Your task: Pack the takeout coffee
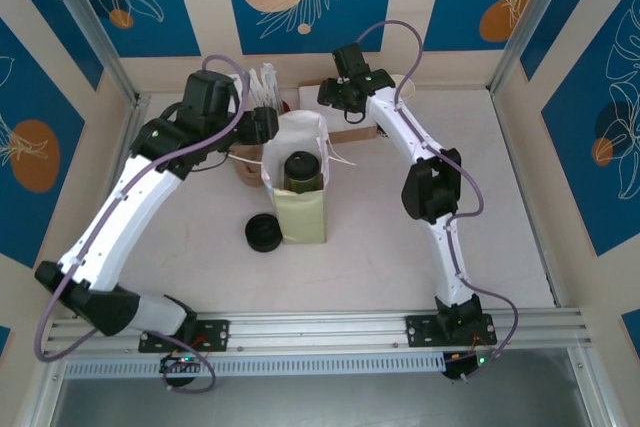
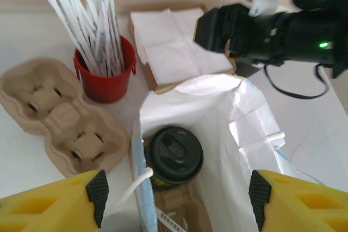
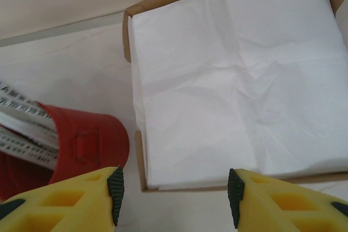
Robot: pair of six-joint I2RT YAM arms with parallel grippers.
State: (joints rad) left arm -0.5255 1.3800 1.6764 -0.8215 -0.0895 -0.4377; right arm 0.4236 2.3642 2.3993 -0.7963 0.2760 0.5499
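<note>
Bag (image 2: 239, 112) upright mid-desk (image 1: 400, 247), mouth open. Open room right of bag and along near edge. Far edge crowded: red cup (image 2: 106, 80), carrier (image 2: 60, 118), napkins (image 3: 234, 74). Coffee (image 2: 175, 155) stands inside bag, lid up, beneath left claw (image 2: 178, 195), clear of fingers; claw released, empty. Right claw (image 3: 173, 188) released over napkins, empty.

Takeout coffee (image 2: 175, 153) body hidden inside bag (image 2: 239, 129); red cup (image 3: 87, 142) cut off left.
</note>
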